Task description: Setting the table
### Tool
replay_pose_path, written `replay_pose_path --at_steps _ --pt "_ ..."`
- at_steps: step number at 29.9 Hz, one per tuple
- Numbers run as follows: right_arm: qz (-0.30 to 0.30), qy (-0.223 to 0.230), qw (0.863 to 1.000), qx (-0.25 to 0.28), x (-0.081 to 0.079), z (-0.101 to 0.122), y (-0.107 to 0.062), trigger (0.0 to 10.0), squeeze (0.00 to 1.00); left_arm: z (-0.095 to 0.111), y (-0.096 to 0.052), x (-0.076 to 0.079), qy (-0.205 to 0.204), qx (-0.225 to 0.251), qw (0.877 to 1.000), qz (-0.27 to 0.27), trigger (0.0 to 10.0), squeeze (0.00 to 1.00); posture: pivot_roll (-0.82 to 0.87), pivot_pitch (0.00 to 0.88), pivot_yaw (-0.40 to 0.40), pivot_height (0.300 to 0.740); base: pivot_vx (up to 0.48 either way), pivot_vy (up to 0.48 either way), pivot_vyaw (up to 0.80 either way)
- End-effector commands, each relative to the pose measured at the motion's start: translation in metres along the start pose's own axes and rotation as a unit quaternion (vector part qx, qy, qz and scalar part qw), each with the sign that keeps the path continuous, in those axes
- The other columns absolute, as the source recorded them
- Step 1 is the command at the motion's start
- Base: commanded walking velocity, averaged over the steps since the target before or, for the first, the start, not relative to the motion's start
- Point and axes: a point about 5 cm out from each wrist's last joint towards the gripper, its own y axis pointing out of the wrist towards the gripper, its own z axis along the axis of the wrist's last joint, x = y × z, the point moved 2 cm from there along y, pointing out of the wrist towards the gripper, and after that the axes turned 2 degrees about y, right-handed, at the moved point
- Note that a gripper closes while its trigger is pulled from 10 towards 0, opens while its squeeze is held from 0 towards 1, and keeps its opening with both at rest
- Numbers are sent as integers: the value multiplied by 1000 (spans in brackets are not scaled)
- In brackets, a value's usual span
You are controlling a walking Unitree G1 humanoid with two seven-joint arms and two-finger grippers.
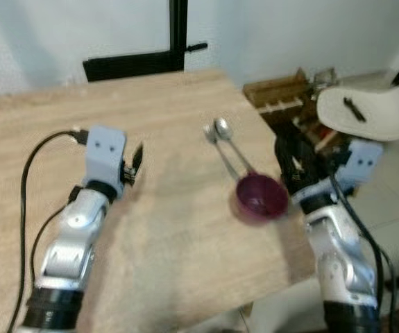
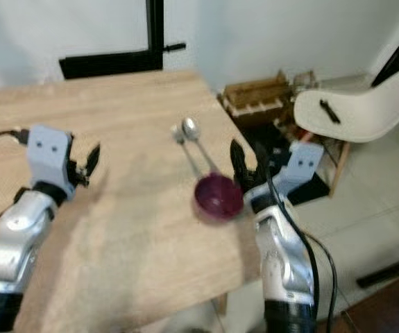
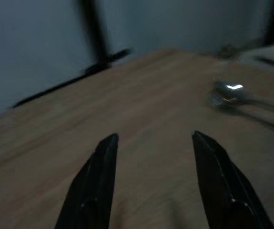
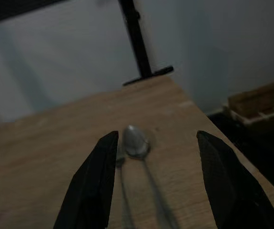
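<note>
Cutlery lay near the right edge of a light wooden worktop [image 1: 150,229]: a silver metal spoon [image 1: 231,143] and, touching its left side, a silver metal fork [image 1: 220,150], both with their heads pointing toward the far wall and their handles running back to a small round purple bowl [image 1: 261,197]. The bowl was seen upright near the worktop's right edge, with the handle ends reaching its far rim. The right gripper [image 2: 246,164] was held just beside the bowl on its right, at the edge of the worktop, and its jaws were seen apart in the right wrist view, with the spoon's head framed between them and nothing gripped. The left gripper [image 1: 136,161] was held low over bare wood on the left part of the worktop, well apart from the cutlery, its jaws likewise spread and empty. A white moulded chair [image 1: 369,109] and a brown wooden rack [image 1: 282,96] were seen on the floor beyond the worktop's right side.
</note>
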Motion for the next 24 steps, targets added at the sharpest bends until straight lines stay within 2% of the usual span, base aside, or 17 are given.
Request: replay_pose_path --at_steps 1,2,3,6,8,12,13,14,15,17,19,22,24 --pt "-1 -15 1000 -13 8 2 -7 10000 0 3 -5 10 -5 0 998 -55 10000 0 -77 0 26 740 0 0 0" --pt "-9 -28 999 -20 16 4 -8 10000 0 5 -8 13 -1 0 997 -78 10000 0 -75 0 20 740 0 0 0" --pt "-9 -28 999 -20 16 4 -8 10000 0 5 -8 13 -1 0 997 -78 10000 0 -75 0 20 740 0 0 0" --pt "-36 -46 998 -24 35 15 -12 10000 0 8 -11 17 -2 1 995 -103 10000 0 -79 0 14 740 0 0 0" --pt "-35 -47 998 -21 37 18 -12 10000 0 8 -11 17 -4 1 995 -104 10000 0 -79 0 14 740 0 0 0" --pt "30 -20 999 -26 22 27 -8 10000 0 7 -11 26 1 -5 992 -124 10000 0 -89 0 10 740 0 0 0" --pt "30 -20 999 -26 22 27 -8 10000 0 7 -11 26 1 -5 992 -124 10000 0 -89 0 10 740 0 0 0" --pt "63 1 997 -37 11 27 -7 10000 0 7 -10 30 28 -9 990 -141 10000 0 -89 0 9 740 0 0 0" --pt "63 1 997 -37 11 27 -7 10000 0 7 -10 30 28 -9 990 -141 10000 0 -89 0 9 740 0 0 0" --pt "99 11 993 -62 0 23 -6 10000 0 10 -8 35 43 -4 985 -165 10000 0 -87 0 6 740 0 0 0" --pt "99 2 992 -83 0 19 -5 10000 0 13 -6 38 47 1 983 -177 10000 0 -82 0 3 740 0 0 0" --pt "30 -31 995 -95 19 16 3 10000 0 20 0 39 49 13 982 -181 10000 0 -83 0 4 740 0 0 0" --pt "-29 -72 993 -89 38 14 5 10000 0 22 1 37 45 15 984 -172 10000 0 -86 0 6 740 0 0 0"
